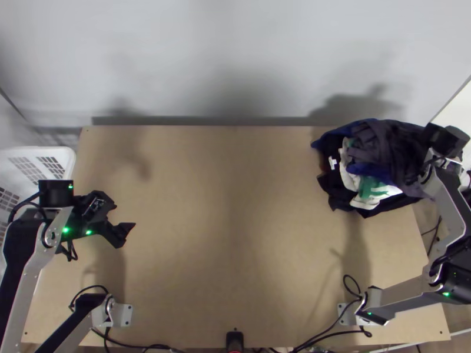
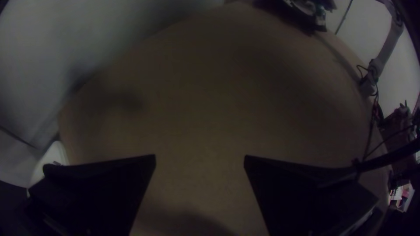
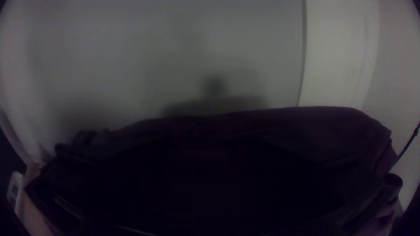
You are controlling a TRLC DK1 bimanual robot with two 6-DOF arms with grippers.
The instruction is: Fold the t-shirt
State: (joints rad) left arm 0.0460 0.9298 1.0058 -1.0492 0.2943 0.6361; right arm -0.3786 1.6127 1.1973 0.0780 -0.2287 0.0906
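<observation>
Leftmost, white perforated plastic basket [image 1: 53, 154] sits beside the light wooden counter [image 1: 229, 235]. Left hand [image 2: 200, 161] is over that side, two wide flat black fingers well apart, nothing between them. Basket is near it; a low sweep outward could clip the rim.

Going right, mid-counter is where I'd spread the t-shirt. Black cable [image 1: 343, 332] runs by the near edge. Cloth laid too near it could catch or fold under.

Far right corner: tangled heap of dark, blue, white and green clothes [image 1: 336, 191]. T-shirt is presumably in there; can't tell which piece. Loose dark grey garment [image 1: 382, 141] lies bunched on top, white cloth [image 1: 351, 179] shows beside it. Main risk: bad pick. Pieces overlap, so one pinch could take two layers and drag a neighbour along. Heap also seems to reach past the counter's right edge, so a tug could send part of it to the floor.

Right hand [image 1: 445, 139] is over the heap's right part. Can't tell how far open, or whether it has hold of any cloth. Dark on dark in its own view, so a missed or doubled grasp would be easy to overlook. I'd lift slowly and check for a single garment before pulling inward.
</observation>
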